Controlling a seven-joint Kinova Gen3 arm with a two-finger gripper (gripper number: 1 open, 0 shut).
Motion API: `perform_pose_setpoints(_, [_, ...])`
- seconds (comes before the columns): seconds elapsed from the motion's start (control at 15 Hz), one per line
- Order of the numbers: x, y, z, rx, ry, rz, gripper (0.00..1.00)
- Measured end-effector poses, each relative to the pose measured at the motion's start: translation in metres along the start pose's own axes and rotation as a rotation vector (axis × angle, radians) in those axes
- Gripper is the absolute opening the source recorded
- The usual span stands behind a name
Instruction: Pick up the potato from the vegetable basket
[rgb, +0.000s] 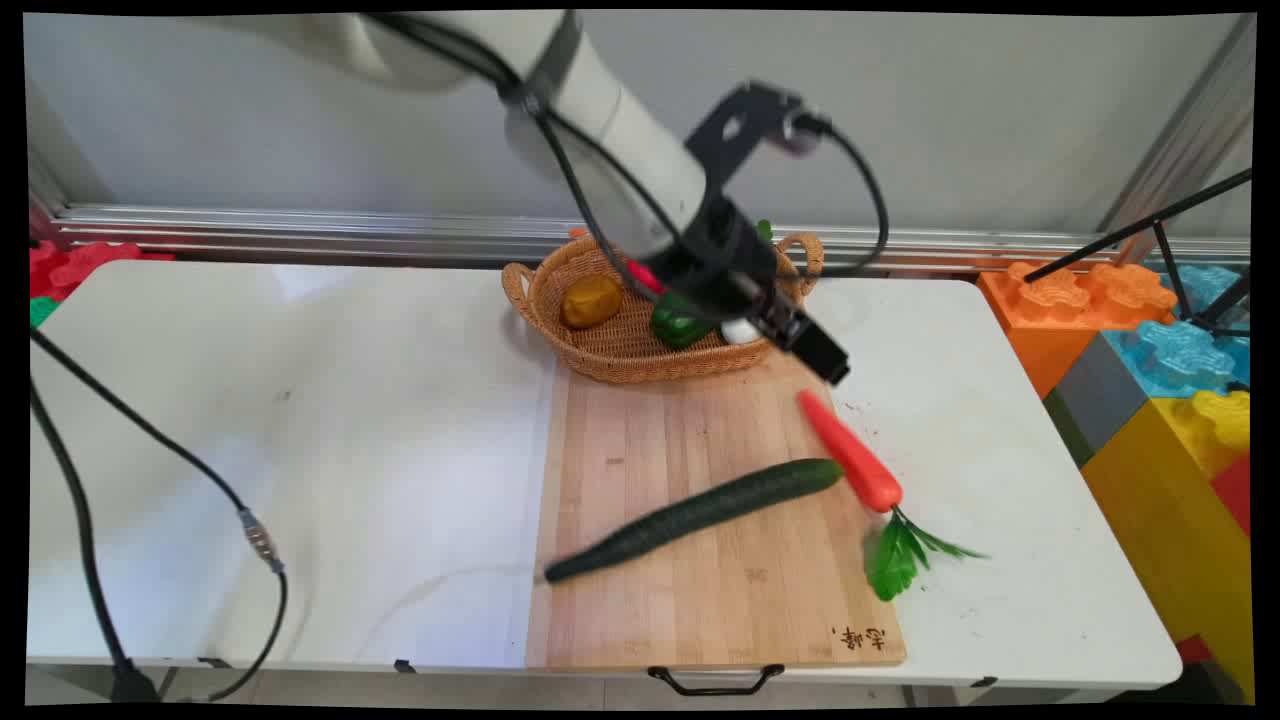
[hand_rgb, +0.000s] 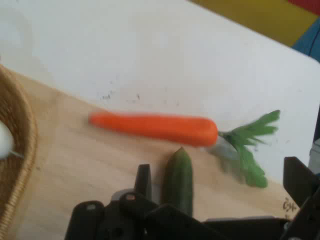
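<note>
My pincer (rgb: 828, 362) hangs in the air, spread wide and holding nothing, just in front of the basket (rgb: 610, 362) and over the far end of the wooden board (rgb: 700, 610). The carrot (rgb: 850, 452) is the nearest thing, lying slanted by the board's right edge with its leaves out on the white table (rgb: 300, 450), and the cucumber (rgb: 700, 515) has its tip just beside it. The basket rim is close behind me, but there is bare board on the left and bare table on the right.

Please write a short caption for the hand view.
Open hand above a cucumber and carrot on a wooden board.
</note>
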Motion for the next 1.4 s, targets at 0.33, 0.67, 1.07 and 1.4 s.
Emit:
perform_pose_setpoints(0.33, [-0.028,0.001,0.038,-0.025,-0.027,-0.032,1.00])
perform_pose_setpoints(0.67, [-0.039,-0.003,0.045,-0.032,-0.034,-0.030,1.00])
perform_pose_setpoints(1.07, [-0.037,-0.010,0.023,-0.033,-0.042,-0.006,1.00])
perform_pose_setpoints(1.4, [-0.021,-0.028,-0.021,-0.008,-0.053,0.042,1.00])
